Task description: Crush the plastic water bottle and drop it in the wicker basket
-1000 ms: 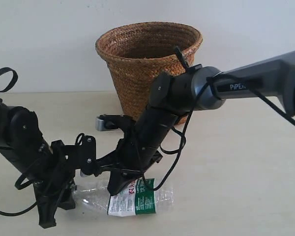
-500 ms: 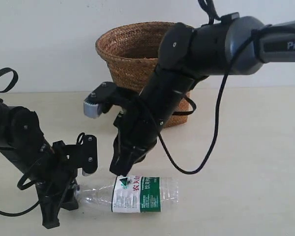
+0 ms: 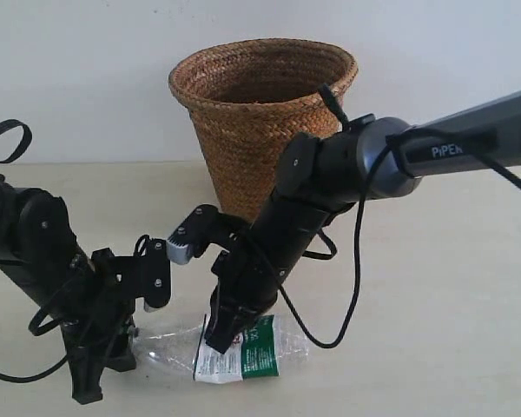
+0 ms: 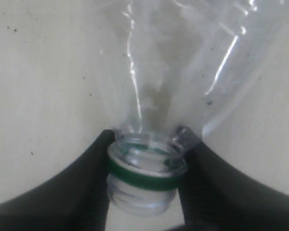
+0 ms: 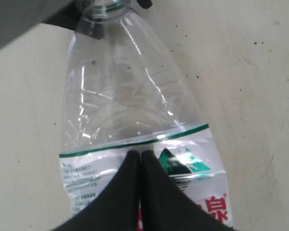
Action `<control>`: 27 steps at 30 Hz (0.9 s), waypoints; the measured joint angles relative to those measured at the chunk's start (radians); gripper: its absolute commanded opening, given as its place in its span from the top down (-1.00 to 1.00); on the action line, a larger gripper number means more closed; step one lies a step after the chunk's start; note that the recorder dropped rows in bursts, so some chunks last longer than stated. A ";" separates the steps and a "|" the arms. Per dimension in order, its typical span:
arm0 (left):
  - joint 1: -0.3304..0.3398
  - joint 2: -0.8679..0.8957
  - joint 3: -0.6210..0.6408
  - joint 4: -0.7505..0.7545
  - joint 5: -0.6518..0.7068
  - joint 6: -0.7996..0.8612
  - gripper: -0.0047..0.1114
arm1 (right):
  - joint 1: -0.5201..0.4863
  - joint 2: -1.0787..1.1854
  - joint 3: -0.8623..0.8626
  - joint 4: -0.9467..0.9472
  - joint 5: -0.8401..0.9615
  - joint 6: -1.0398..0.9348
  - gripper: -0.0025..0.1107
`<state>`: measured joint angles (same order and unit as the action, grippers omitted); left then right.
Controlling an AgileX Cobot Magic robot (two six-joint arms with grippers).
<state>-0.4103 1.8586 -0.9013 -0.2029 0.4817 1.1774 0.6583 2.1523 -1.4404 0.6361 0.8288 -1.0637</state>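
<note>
Status: the plastic water bottle [image 3: 169, 352] lay on its side on the tabletop [image 3: 434, 287], in front of the wicker basket [image 3: 260, 113] and apart from its base. Left jaws were clamped on the bare neck at the green ring [image 4: 144, 173], no cap on, so air could vent. Right jaws were shut, tips together, holding nothing, and pushing down on the body at the edge of the label [image 5: 183, 163]. My concerns were these. Two closed tips make a narrow contact on a slick round wall, so an off-centre push could skid off and roll the bottle toward or away from the basket. That roll would torque the neck, and the left grip was only a thin pinch at the ring, so it could pop out. The far end looked uncrushed and might kick up off the tabletop. Thin plastic would likely spring back after release. The basket rim sat well above the bottle, so a low carry could clip the rim.
</note>
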 measured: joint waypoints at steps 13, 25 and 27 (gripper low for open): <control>-0.002 0.000 0.000 -0.010 -0.004 -0.015 -0.34 | -0.077 0.067 -0.075 0.038 0.186 0.210 0.96; -0.004 -0.087 0.002 0.002 0.093 0.057 -0.12 | -0.078 0.058 -0.077 -0.060 0.301 0.246 0.96; -0.004 -0.087 0.002 -0.015 0.131 0.121 -0.12 | -0.078 0.053 -0.077 -0.093 0.333 0.250 0.96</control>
<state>-0.4141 1.7720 -0.8997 -0.2179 0.6131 1.2984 0.5806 2.2053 -1.5170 0.5434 1.1615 -0.8134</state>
